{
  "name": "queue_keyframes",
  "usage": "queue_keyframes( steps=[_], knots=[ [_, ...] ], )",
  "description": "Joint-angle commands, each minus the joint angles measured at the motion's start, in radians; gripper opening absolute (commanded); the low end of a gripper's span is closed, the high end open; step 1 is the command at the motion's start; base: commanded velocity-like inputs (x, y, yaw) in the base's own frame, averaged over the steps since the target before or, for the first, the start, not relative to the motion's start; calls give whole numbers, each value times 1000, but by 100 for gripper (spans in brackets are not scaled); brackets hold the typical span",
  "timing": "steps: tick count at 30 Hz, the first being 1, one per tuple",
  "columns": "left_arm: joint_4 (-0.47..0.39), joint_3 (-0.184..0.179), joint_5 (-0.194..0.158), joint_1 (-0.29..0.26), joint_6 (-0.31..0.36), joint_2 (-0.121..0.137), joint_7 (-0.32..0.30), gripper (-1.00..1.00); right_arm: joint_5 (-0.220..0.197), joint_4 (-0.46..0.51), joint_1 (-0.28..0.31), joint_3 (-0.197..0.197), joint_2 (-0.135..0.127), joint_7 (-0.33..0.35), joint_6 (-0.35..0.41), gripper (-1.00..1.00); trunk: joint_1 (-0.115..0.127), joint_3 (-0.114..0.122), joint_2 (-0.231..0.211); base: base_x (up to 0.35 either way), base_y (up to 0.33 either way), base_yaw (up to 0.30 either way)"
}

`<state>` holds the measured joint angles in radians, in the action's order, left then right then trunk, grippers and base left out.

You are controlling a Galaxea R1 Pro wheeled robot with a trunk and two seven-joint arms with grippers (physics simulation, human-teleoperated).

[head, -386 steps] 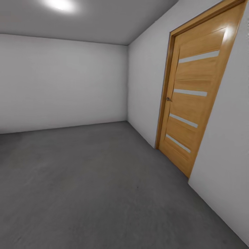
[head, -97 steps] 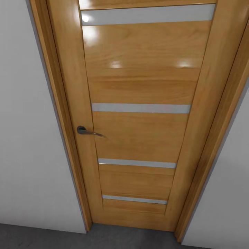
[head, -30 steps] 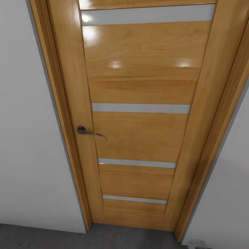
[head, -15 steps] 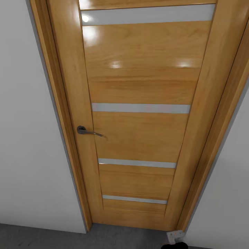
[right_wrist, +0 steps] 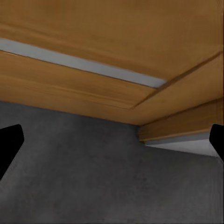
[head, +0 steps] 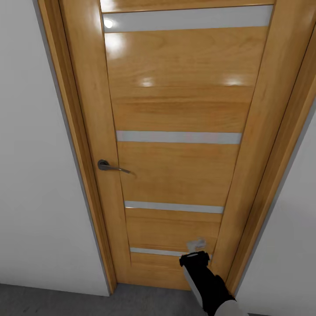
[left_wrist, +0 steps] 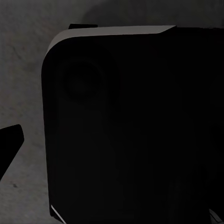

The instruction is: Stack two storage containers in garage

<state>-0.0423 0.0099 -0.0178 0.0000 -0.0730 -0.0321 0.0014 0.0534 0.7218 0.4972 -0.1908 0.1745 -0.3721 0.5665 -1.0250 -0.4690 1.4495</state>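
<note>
A: What fills the head view?

B: A closed wooden door (head: 175, 131) with four pale horizontal strips, set in a wooden frame (head: 81, 145) between white walls (head: 35, 175). A dark lever handle (head: 109, 166) sits at the door's left edge, middle of the frame. A strip of grey concrete floor (head: 87, 303) runs along the bottom.

A: And the arms?

B: The right gripper (head: 196, 244) rises from the lower right on a black forearm, its pale tip in front of the door's lowest strip. In the right wrist view its two dark fingertips (right_wrist: 9, 147) sit at opposite edges, spread wide, nothing between them.

A: The left one?

B: The left wrist view is mostly a black rounded body (left_wrist: 130, 126) over grey floor; one fingertip shows, so I cannot tell its state. No containers in sight.
</note>
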Motion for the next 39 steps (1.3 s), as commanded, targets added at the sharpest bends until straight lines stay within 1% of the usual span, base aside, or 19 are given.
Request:
queue_keyframes(
  steps=[1, 6, 7, 11, 14, 15, 16, 17, 18, 19, 20, 22, 25, 28, 29, 31, 34, 36, 39],
  knots=[
    [-1, 1, -2, 0, -2, 0, 0, 100, 5, 12, 9, -17, 0, -2, 19, 100, 0, -1, 1, 0, 0, 0],
    [-1, 1, -2, 0, -2, 1, 0, 100, 3, 76, 21, -64, 0, 0, 61, 100, 0, -1, 1, 0, 0, 0],
    [-1, 1, -2, 0, -2, 1, 0, 100, 1, 107, 23, -86, 0, 1, 91, 100, 0, -1, 1, 0, 0, 0],
    [-1, 1, -2, 0, -2, 0, 0, 100, -1, 193, 25, -129, 0, 0, 152, 100, 0, -1, 1, 0, 0, 0],
    [-1, 0, -2, 0, -2, 1, 0, 100, -3, 216, 32, -150, 0, 0, 167, 100, 0, -1, 1, 0, 0, 0],
    [-1, 0, -2, 0, -2, 1, 0, 100, -4, 224, 43, -168, 0, -1, 174, 100, 0, -1, 1, 0, 0, 0],
    [-1, 0, -2, 0, -2, 1, 0, 100, -6, 227, 50, -178, 0, -1, 176, 100, 0, -1, 1, 0, 0, 0],
    [-1, 0, -2, 0, -2, 1, 0, 100, -11, 230, 73, -211, 0, -1, 180, 100, 0, -1, 1, 0, 0, 0],
    [-1, 0, -2, 0, -2, 1, 0, 100, -14, 229, 86, -227, 0, -1, 179, 100, 0, -1, 1, 0, 0, 0],
    [-1, 0, -2, 0, -2, 1, 0, 100, -16, 227, 104, -242, 0, 0, 175, 100, 0, -1, 1, 0, 0, 0],
    [-1, 0, -2, 0, -2, 1, 0, 100, -17, 226, 116, -247, 0, 1, 174, 100, 0, -1, 1, 0, 0, 0],
    [-1, 1, -2, 0, -2, 0, -1, 100, -16, 227, 139, -255, 0, 3, 171, 100, 0, -1, 1, 0, 0, 0],
    [-1, 0, -2, 0, -2, 0, -1, 100, -14, 235, 151, -260, 0, 4, 167, 100, 0, -1, 1, 0, 0, 0],
    [-1, 1, -2, 0, -2, 0, -1, 100, -15, 233, 155, -279, 0, 5, 106, 100, 0, -1, 1, 0, 0, 0],
    [-1, 1, -2, 0, -2, 0, -1, 100, -16, 228, 156, -292, 0, 5, 59, 100, 0, -1, 1, 0, 0, 0],
    [-1, 1, -2, 0, -2, 1, -1, 100, -16, 222, 156, -304, 0, 4, 7, 100, 0, -1, 1, 0, 0, 0],
    [-1, 1, -2, 0, -2, 0, -1, 100, -8, 222, 156, -319, 0, -2, -17, 100, 0, -1, 1, 0, 0, 0],
    [-1, 1, -2, 0, -2, 0, -1, 100, 0, 230, 156, -338, 0, -29, -33, 100, 0, -1, 1, 0, 0, 0],
    [-1, 1, -2, 0, -2, 0, -1, 100, 0, 233, 156, -352, 0, -58, -32, 100, 0, -1, 1, 0, 0, 0]
  ],
)
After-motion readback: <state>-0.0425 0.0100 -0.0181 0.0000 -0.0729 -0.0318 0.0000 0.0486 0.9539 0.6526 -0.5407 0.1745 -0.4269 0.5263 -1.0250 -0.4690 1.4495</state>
